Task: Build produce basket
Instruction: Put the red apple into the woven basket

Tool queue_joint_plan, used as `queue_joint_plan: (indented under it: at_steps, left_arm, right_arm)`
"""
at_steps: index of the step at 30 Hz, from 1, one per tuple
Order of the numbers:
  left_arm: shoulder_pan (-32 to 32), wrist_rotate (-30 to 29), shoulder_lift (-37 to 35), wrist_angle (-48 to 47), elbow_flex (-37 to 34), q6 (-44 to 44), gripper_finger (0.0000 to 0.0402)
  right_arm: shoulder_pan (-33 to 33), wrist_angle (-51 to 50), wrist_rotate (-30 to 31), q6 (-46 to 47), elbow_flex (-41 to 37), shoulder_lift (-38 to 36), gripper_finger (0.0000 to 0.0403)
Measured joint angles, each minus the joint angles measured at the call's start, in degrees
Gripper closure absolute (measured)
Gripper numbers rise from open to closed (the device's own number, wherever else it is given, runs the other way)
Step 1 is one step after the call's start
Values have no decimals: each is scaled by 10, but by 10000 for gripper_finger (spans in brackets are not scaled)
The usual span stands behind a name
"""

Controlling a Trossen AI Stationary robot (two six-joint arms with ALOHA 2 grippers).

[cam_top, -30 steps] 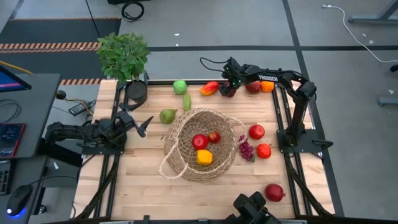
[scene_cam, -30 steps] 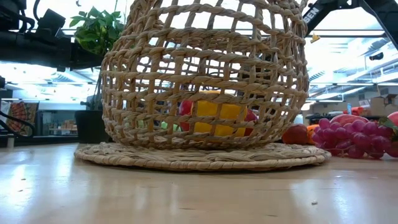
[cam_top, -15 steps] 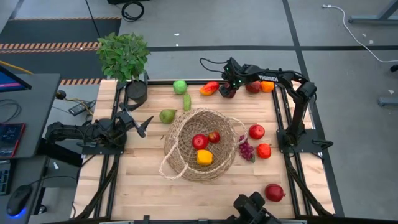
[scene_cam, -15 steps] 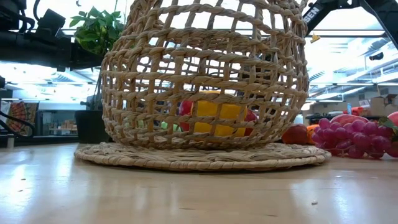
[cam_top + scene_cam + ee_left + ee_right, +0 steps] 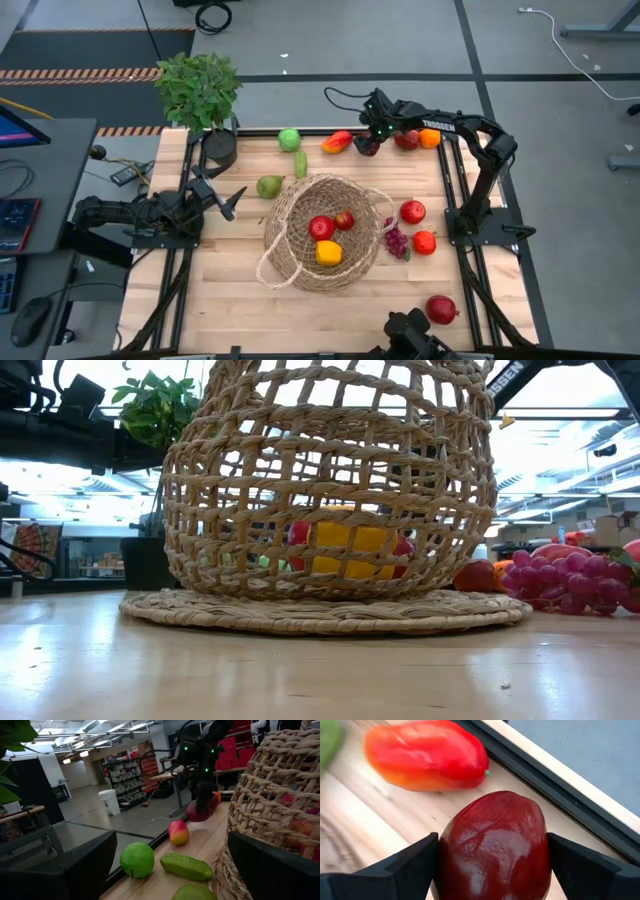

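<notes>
The woven basket (image 5: pixel 322 232) sits mid-table with a red apple (image 5: pixel 321 227), a smaller red fruit and a yellow pepper (image 5: pixel 328 252) inside. At the far edge my right gripper (image 5: pixel 368 146) is shut on a dark red fruit (image 5: pixel 492 845), next to a red-orange fruit (image 5: pixel 337 141). Loose produce lies around: a green apple (image 5: pixel 289 139), a green pear (image 5: pixel 269 186), purple grapes (image 5: pixel 397 241) and red pieces (image 5: pixel 412 211). My left gripper (image 5: pixel 230 200) waits open at the table's left, pointing level toward the basket. My right gripper pinches the dark red fruit between its two fingers, one on each opposite side (image 5: pixel 447 860). The fingers (image 5: pixel 415 865) slant down at it from the table's right. In the left wrist view the fruit (image 5: pixel 199 811) hangs just above the wood at the far edge.
A potted plant (image 5: pixel 200 90) stands at the far left corner. A red fruit (image 5: pixel 406 140) and an orange one (image 5: pixel 429 138) lie under my right arm at the far edge. A red pomegranate (image 5: pixel 441 309) lies near the front right. Bare wood shows at the front left.
My right gripper has risen a little at the far edge with the dark red fruit between its fingers, and its arm has shifted slightly.
</notes>
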Motion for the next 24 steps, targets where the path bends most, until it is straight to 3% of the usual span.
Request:
queue_joint_plan:
  at_steps: [7,12,17,21,24]
  left_arm:
    - [0,0,0,0,0,0,14]
    - [0,0,0,0,0,0,14]
    - [0,0,0,0,0,0,14]
    - [0,0,0,0,0,0,14]
    - [0,0,0,0,0,0,14]
  right_arm:
    - [-5,1,-35,9,0,-38,46]
    - [-10,21,-153,44,0,-80,46]
    - [11,75,-232,55,1,-132,46]
    - [11,160,-328,122,1,-154,46]
    - [11,237,-361,191,2,-157,46]
